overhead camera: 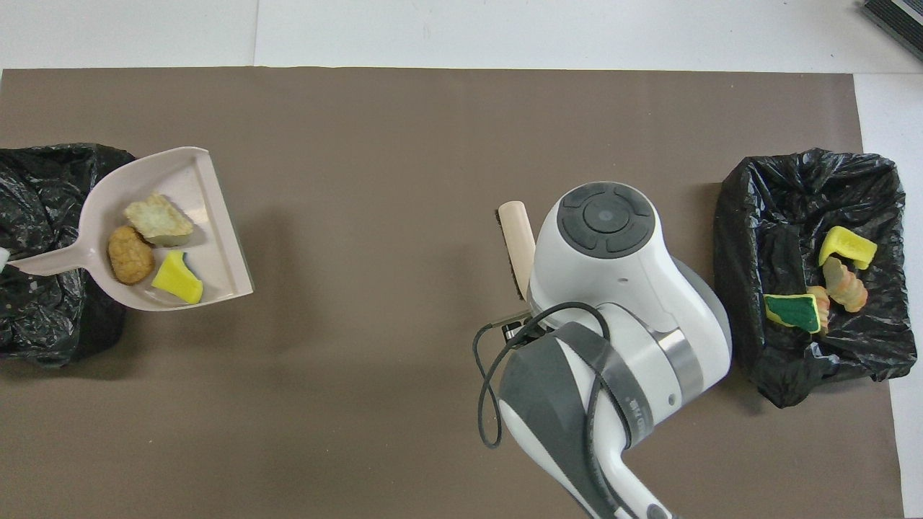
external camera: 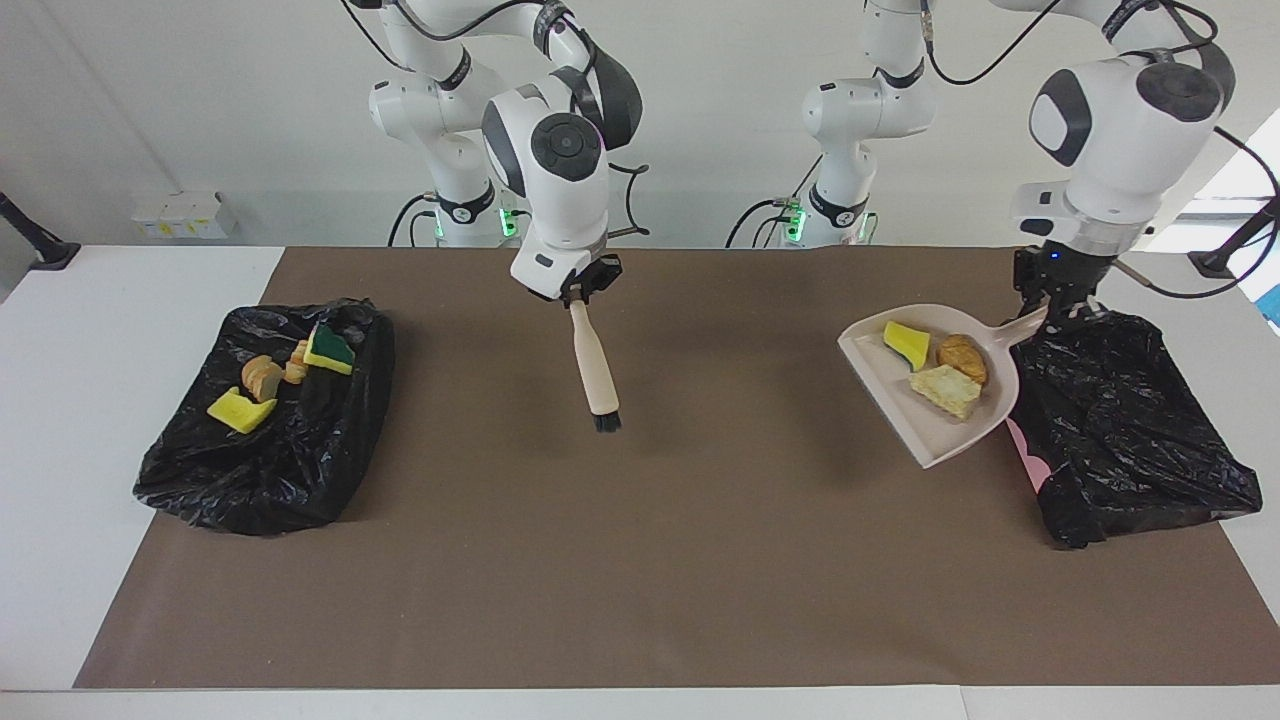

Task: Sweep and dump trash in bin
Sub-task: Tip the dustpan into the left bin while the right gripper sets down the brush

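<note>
My left gripper point(external camera: 1050, 312) is shut on the handle of the beige dustpan point(external camera: 935, 435) and holds it raised over the edge of the black-lined bin point(external camera: 1120, 430) at the left arm's end. The pan carries three pieces of trash: a yellow sponge chunk point(external camera: 907, 343), a brown lump point(external camera: 963, 358) and a tan lump point(external camera: 944, 389). In the overhead view the dustpan point(overhead camera: 209, 209) overlaps that bin point(overhead camera: 43, 187). My right gripper point(external camera: 583, 288) is shut on the brush point(external camera: 593, 365), which hangs bristles down over the mat's middle.
A second black-lined bin point(external camera: 270, 450) at the right arm's end holds several scraps point(external camera: 240, 410), also seen in the overhead view point(overhead camera: 847, 246). The brown mat point(external camera: 640, 560) covers the table between the bins.
</note>
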Motion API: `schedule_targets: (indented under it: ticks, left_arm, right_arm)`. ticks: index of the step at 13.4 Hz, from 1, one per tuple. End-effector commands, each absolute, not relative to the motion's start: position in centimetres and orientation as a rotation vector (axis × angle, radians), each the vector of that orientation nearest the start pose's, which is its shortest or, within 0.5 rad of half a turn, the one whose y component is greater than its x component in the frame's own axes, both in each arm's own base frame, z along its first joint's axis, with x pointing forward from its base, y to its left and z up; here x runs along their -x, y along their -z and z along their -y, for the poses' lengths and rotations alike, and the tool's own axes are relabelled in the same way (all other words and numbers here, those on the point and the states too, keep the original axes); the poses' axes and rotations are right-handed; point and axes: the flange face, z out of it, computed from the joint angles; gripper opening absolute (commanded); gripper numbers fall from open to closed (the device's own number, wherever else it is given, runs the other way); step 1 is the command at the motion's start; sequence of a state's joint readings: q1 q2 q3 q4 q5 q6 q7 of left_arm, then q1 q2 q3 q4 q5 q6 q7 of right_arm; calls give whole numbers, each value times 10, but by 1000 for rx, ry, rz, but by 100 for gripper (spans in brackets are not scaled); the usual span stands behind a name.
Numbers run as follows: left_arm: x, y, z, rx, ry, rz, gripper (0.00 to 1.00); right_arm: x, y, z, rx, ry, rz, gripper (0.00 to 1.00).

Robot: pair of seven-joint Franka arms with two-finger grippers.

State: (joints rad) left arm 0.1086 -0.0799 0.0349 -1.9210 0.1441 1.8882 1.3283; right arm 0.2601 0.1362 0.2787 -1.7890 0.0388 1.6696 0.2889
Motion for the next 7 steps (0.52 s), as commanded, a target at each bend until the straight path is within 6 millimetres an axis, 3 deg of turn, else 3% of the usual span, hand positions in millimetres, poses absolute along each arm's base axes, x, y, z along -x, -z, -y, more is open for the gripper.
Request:
schedule_targets:
  ticks: [1, 5, 7]
  left_arm:
    - [-518, -539, -162, 2540, -79, -1572, 0]
    - [-504, -550, -236, 2443, -36, -1582, 0]
    - [-504, -556, -252, 2347, -132, -1589, 0]
  right_arm:
    - [-463, -440, -325, 3128, -377, 311, 0]
    - [-415, -429, -386, 3110, -427, 225, 0]
    - [-395, -416, -409, 3119, -469, 170, 0]
